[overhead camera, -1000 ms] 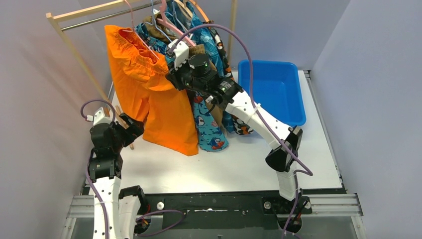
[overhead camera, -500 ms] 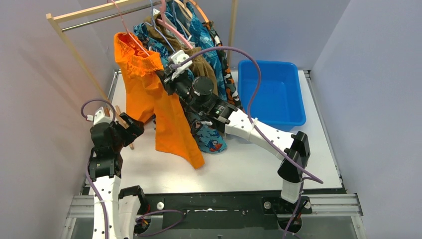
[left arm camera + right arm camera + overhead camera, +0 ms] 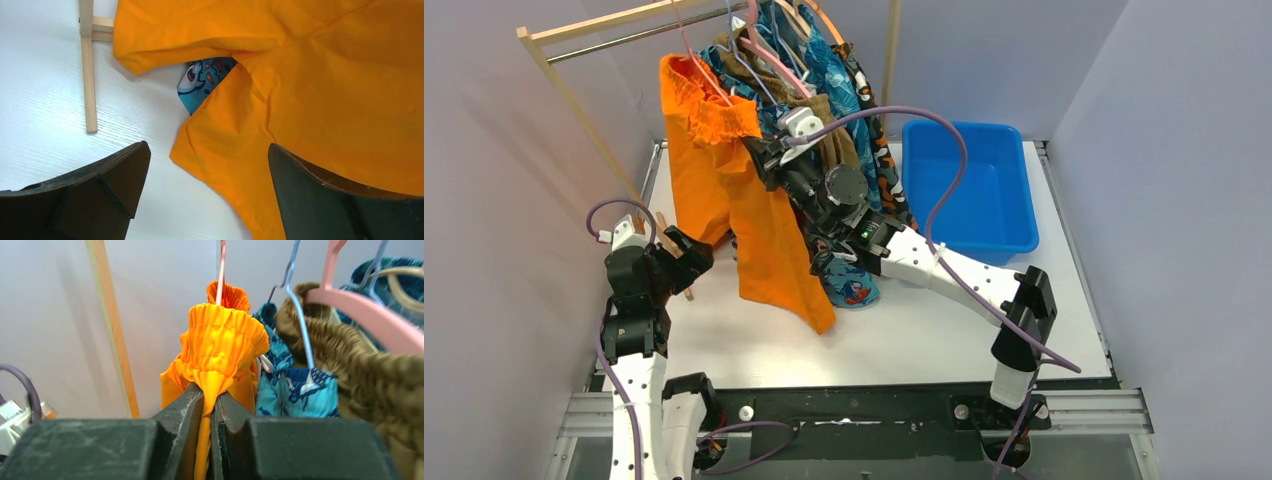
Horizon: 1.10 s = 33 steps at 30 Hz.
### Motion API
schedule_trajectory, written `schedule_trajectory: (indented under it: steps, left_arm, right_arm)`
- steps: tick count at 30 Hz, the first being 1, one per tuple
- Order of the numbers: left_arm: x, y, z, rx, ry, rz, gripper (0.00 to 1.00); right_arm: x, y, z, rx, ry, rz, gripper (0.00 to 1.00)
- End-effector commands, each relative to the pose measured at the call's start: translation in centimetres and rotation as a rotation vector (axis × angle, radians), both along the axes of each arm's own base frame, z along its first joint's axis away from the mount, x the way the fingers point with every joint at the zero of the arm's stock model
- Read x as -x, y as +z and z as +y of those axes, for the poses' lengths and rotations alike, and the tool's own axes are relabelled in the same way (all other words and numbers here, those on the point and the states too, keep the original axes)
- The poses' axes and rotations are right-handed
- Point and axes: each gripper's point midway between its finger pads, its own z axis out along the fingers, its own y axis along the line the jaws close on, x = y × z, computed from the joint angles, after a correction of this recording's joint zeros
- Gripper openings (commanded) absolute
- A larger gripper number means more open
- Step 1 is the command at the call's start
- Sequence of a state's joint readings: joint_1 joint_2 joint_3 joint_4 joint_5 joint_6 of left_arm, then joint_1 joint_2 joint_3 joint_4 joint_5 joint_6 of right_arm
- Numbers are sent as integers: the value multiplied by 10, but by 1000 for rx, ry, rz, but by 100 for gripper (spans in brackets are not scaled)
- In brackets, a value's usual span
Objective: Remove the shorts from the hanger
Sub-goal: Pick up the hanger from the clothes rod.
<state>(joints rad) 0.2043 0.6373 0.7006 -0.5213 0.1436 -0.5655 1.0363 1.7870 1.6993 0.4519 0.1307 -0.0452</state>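
The right gripper [image 3: 210, 396] is clamped on the gathered waistband of the plain orange shorts [image 3: 744, 220], which hang from a pink hanger [image 3: 220, 270] on the wooden rack [image 3: 574, 95] at the far left. The left gripper [image 3: 208, 150], spread wide and empty, hovers low over the table [image 3: 45, 100] beside the shorts' hem.

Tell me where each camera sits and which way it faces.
Top external: above and behind the bases, looking down on the table, rack and orange shorts; both arms show.
Left wrist: low over the table, facing down at the shorts' hem; the open left gripper shows.
Right wrist: up at the rack, facing the back wall; the right gripper is shut on the waistband.
All three share the orange shorts.
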Motion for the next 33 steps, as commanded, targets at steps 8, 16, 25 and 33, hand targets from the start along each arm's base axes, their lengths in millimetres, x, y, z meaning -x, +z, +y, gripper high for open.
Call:
schedule_trajectory:
  steps: [8, 16, 25, 33]
  left_arm:
    - [-5, 42, 1, -38, -14, -102, 89]
    - [13, 65, 20, -103, 98, -103, 92]
    - [12, 110, -11, -67, -65, -227, 98]
    - [19, 100, -113, 241, -680, -434, 97]
  right_arm:
    - [50, 130, -60, -304, 44, -195, 0]
    - [94, 5, -73, -32, 240, -13, 0]
    - [114, -95, -128, 55, 388, 159, 0]
    - [109, -181, -168, 118, 383, 393, 0]
